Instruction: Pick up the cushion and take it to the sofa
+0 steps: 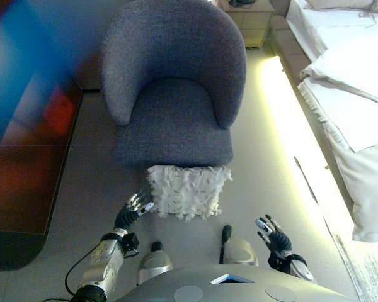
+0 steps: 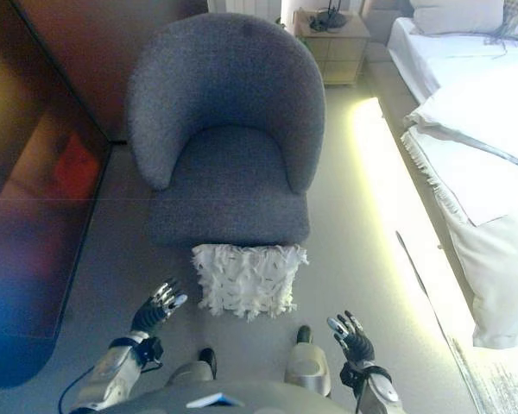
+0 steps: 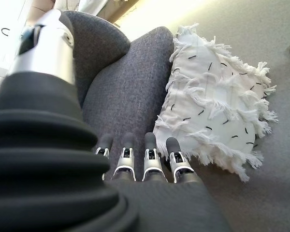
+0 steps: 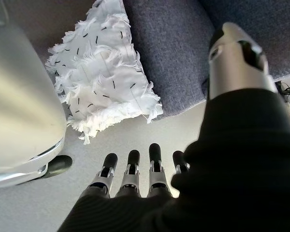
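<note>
Cushion leans on the floor against the front of the grey armchair, its top edge touching the seat front and its lower edge resting on the carpet, so it stands tilted, not flat. It is white, covered in loose fringe with small dark flecks, and it looks soft and light; I judge it will squash and fold under a grip and not slide, and the fringe may come away from the fingers if only tufts are caught. The surest hold would be on its two side edges, one hand on each, pressing inward into the stuffed body and not the tassels. Going from left to right: a dark reflective panel stands along the left wall; then the left robot hand, low and just beside the cushion's lower left corner, near it but not clearly touching, its fingers straight and slightly spread, holding nothing, palm turned toward the cushion. In its wrist view the fingers point at the armchair base with the cushion alongside. Past the cushion, the right robot hand hangs well apart from the right edge, lower and nearer the body, fingers also straight and fanned, empty. Further right runs a lit strip along the floor and a bed with white covers. Neither hand has taken hold yet.
</note>
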You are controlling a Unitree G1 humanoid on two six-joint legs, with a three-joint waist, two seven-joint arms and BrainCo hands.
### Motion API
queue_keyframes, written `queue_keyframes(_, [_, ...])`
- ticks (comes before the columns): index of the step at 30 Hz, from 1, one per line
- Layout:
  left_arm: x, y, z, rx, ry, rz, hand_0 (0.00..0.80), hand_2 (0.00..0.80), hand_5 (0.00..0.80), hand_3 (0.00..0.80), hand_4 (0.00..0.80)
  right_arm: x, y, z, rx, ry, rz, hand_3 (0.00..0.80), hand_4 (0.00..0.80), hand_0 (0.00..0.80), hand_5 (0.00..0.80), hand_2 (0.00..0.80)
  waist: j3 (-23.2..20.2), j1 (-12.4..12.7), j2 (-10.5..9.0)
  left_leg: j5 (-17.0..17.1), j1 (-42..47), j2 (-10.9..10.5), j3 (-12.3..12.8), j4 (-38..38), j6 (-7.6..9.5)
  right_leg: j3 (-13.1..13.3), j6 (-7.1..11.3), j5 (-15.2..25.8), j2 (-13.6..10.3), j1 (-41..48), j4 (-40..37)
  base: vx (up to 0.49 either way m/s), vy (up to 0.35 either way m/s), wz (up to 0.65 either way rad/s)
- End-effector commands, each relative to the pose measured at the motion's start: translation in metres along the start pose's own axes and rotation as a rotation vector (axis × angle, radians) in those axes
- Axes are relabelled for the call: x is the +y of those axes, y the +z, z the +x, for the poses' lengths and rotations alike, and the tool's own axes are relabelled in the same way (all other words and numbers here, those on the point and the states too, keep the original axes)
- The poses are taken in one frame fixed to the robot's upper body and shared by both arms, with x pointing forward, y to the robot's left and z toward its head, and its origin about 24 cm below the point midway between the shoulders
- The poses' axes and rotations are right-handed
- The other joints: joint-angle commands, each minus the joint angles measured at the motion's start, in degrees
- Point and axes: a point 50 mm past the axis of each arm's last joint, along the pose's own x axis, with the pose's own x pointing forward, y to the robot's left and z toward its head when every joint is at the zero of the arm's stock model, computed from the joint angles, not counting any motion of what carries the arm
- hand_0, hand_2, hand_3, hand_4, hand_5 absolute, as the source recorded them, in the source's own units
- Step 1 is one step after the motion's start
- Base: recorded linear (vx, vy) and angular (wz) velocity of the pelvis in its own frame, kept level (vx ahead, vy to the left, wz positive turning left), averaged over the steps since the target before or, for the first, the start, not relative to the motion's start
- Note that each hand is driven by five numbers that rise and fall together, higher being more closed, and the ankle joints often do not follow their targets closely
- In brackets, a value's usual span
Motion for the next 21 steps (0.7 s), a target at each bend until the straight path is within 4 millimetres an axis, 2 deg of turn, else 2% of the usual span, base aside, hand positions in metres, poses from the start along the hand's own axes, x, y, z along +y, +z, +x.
queue_keyframes(1, [0.014, 0.029, 0.004, -0.118, 0.029, 0.026, 0.0, 0.0, 0.0, 0.0, 0.0, 0.012, 0.02, 0.001, -0.076, 0.088, -0.055, 0.0, 0.0, 0.0, 0.0, 0.0, -0.1, -0.8, -2.75, -3.0, 3.9, 2.4, -0.5, 12.4, 3.92, 3.5, 2.44, 6.7, -1.3, -7.0, 0.1, 0.199, -0.254, 0.01])
queue_keyframes(3, [0.01, 0.028, 0.005, -0.116, 0.021, 0.033, 0.0, 0.0, 0.0, 0.0, 0.0, 0.011, 0.027, 0.004, -0.082, 0.098, -0.072, 0.0, 0.0, 0.0, 0.0, 0.0, 0.3, -0.7, -2.75, -1.5, 1.4, 2.5, -1.4, 16.8, 3.87, 3.5, 0.98, 5.5, -0.4, -6.3, 0.2, 0.154, -0.201, -0.02])
queue_keyframes(5, [0.002, 0.028, 0.009, -0.118, -0.001, 0.05, 0.0, 0.0, 0.0, 0.0, 0.0, 0.011, 0.034, 0.009, -0.094, 0.105, -0.09, 0.0, 0.0, 0.0, 0.0, 0.0, 0.8, -0.3, -2.16, -1.5, -0.6, 2.0, -2.0, 16.1, 3.65, 3.1, 0.49, 4.7, -0.3, -6.5, 0.9, 0.072, -0.056, -0.02])
queue_keyframes(9, [-0.014, 0.034, 0.018, -0.141, -0.086, 0.1, 0.0, 0.0, 0.0, 0.0, 0.0, 0.018, 0.047, 0.019, -0.133, 0.107, -0.096, 0.0, 0.0, 0.0, 0.0, 0.0, 2.3, 0.1, 0.12, -2.1, -0.5, 0.9, -3.3, 4.4, 3.01, 2.3, 1.57, 3.9, -0.9, -9.9, 3.9, -0.019, 0.109, 0.02])
queue_keyframes(13, [-0.04, 0.064, 0.038, -0.243, -0.183, 0.14, 0.0, 0.0, 0.0, 0.0, 0.0, 0.035, 0.085, 0.041, -0.261, 0.105, -0.105, 0.0, 0.0, 0.0, 0.0, 0.0, 8.2, 1.9, 2.33, 2.2, -7.6, 0.5, -7.2, -1.2, 1.87, 2.8, 2.3, 4.1, -2.7, -19.8, 10.5, -0.242, 0.184, 0.12])
queue_keyframes(14, [-0.045, 0.069, 0.042, -0.261, -0.201, 0.141, 0.0, 0.0, 0.0, 0.0, 0.0, 0.04, 0.094, 0.044, -0.291, 0.106, -0.119, 0.0, 0.0, 0.0, 0.0, 0.0, 9.4, 2.2, 2.68, 2.6, -9.4, 0.1, -7.2, -1.3, 1.84, 2.8, 2.32, 3.9, -3.2, -21.2, 11.5, -0.189, 0.225, 0.16])
queue_keyframes(17, [-0.054, 0.086, 0.054, -0.321, -0.178, 0.195, 0.0, 0.0, 0.0, 0.0, 0.0, 0.058, 0.12, 0.05, -0.351, 0.129, -0.149, 0.0, 0.0, 0.0, 0.0, 0.0, 12.6, 2.2, 2.71, 0.4, -17.9, -1.5, -6.2, 6.4, 2.65, 4.5, 2.0, 3.7, -4.6, -24.8, 13.7, -0.097, 0.196, -0.11])
queue_keyframes(18, [-0.056, 0.097, 0.058, -0.353, -0.156, 0.212, 0.0, 0.0, 0.0, 0.0, 0.0, 0.061, 0.123, 0.051, -0.362, 0.134, -0.159, 0.0, 0.0, 0.0, 0.0, 0.0, 14.1, 2.2, 2.64, -0.7, -21.6, -1.4, -5.4, 9.9, 2.73, 5.1, 2.22, 2.8, -5.2, -25.3, 14.6, -0.07, 0.065, -0.31])
queue_keyframes(19, [-0.057, 0.106, 0.062, -0.375, -0.136, 0.204, 0.0, 0.0, 0.0, 0.0, 0.0, 0.063, 0.127, 0.052, -0.372, 0.14, -0.169, 0.0, 0.0, 0.0, 0.0, 0.0, 15.0, 2.4, 2.33, -0.1, -24.5, -1.6, -4.9, 12.0, 3.08, 5.4, 1.78, 4.2, -5.7, -26.5, 14.0, -0.07, 0.038, -0.23])
queue_keyframes(21, [-0.063, 0.13, 0.071, -0.446, -0.107, 0.189, 0.0, 0.0, 0.0, 0.0, 0.0, 0.072, 0.139, 0.055, -0.414, 0.166, -0.194, 0.0, 0.0, 0.0, 0.0, 0.0, 17.3, 2.7, 2.28, -0.4, -29.1, -2.0, -4.6, 15.0, 3.26, 5.3, 2.19, 5.1, -6.3, -27.9, 12.9, -0.128, 0.036, -0.2])
